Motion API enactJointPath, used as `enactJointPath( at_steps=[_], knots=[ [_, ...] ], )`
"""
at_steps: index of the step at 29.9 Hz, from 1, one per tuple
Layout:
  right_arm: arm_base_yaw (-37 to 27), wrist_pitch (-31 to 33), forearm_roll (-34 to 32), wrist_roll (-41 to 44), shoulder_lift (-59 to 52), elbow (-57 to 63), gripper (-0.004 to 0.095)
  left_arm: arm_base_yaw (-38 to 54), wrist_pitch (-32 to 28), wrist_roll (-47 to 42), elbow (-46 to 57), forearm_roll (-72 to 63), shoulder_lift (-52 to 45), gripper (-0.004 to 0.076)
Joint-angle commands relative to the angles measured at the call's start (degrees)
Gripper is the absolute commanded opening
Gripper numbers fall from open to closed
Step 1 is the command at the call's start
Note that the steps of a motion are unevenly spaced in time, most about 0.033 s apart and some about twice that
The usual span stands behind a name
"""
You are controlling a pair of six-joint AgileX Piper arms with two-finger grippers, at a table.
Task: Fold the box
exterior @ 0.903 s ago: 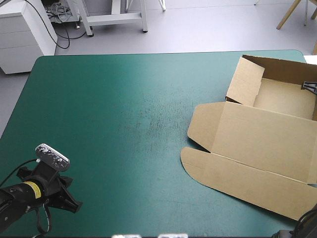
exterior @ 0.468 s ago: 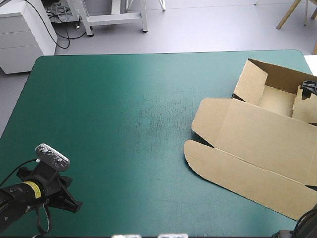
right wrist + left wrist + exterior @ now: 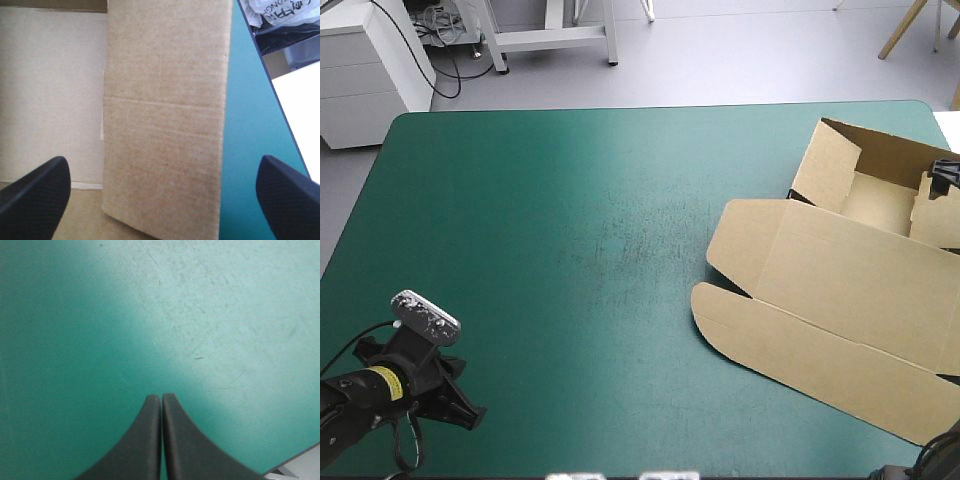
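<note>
At the far right part of the worktop [image 3: 570,220] lies the box [image 3: 790,260], and I judge it about half formed. Its tray end [image 3: 875,200], toward the far right corner, has the far wall and the left wall raised. The lid [image 3: 840,330] with its rounded flaps rests flat on the teal-green cover [image 3: 75,315], toward the near edge. The right pincer [image 3: 162,165] is at the tray's right side with its black fingers [image 3: 35,195] wide apart, holding nothing. A brown side panel [image 3: 165,125] stands just ahead of it, and it seems not yet tucked in. The left pincer [image 3: 161,397] has its fingers pressed together over bare cover near the near left corner, well apart from the box. What is left, I think, is to fix this right wall and finish the tray.
</note>
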Motion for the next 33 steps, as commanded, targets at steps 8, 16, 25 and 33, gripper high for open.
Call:
enactJointPath(
  at_steps=[8, 16, 25, 33],
  knots=[
    [-0.41, 2.36, 7.44, -2.58, -11.58, -5.67, 0.0054, -0.41, -1.93, -0.49, -1.41, 0.17, 0.05, -0.0010],
    [-0.41, 2.36, 15.49, -4.98, -20.15, -5.02, -0.0003, -0.41, -3.53, -0.49, -1.41, 0.17, 0.05, -0.0010],
    [14.68, 2.36, 17.87, -10.51, -30.09, 2.61, -0.0002, -0.41, -9.64, 0.15, -1.41, 0.39, 0.05, -0.0010],
    [34.66, -1.23, 15.03, -11.47, -42.00, 22.06, -0.0002, -0.41, -11.46, 0.77, 0.54, 0.18, 0.05, -0.0010]
  ],
)
